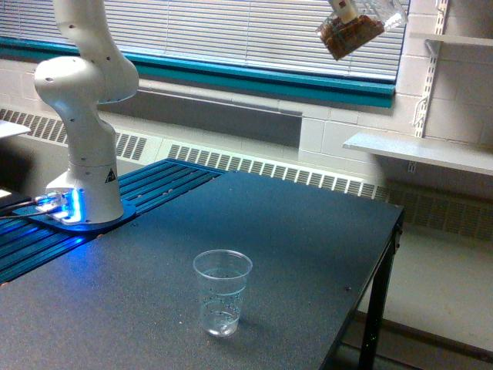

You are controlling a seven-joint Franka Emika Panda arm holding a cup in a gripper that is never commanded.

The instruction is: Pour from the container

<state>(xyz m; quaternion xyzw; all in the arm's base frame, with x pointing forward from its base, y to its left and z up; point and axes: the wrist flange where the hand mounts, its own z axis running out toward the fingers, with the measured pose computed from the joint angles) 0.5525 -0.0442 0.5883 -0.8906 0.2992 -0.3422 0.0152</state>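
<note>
- The container (353, 33) is hanging tilted at the top, its long axis slanting, brown pieces gathering at its lower-left end.
- The claw is sitting mostly off-frame; its grip cannot be told.

The container (353, 32) hangs tilted high above the table (308, 231) (nuts inside), well apart from the cup (222, 291).

The arm's white base (85, 193) stands at the exterior view's left, lit blue at its foot. Above it a bulky joint (81, 81) bulges toward the exterior view's left, and the next link (77, 19) rises out of the top of the picture. The gripper (344, 9) shows only as a small pale piece at the top edge, toward the exterior view's right, high up, holding the tilted container (356, 29). Its fingers are cut off by the picture's edge.
</note>
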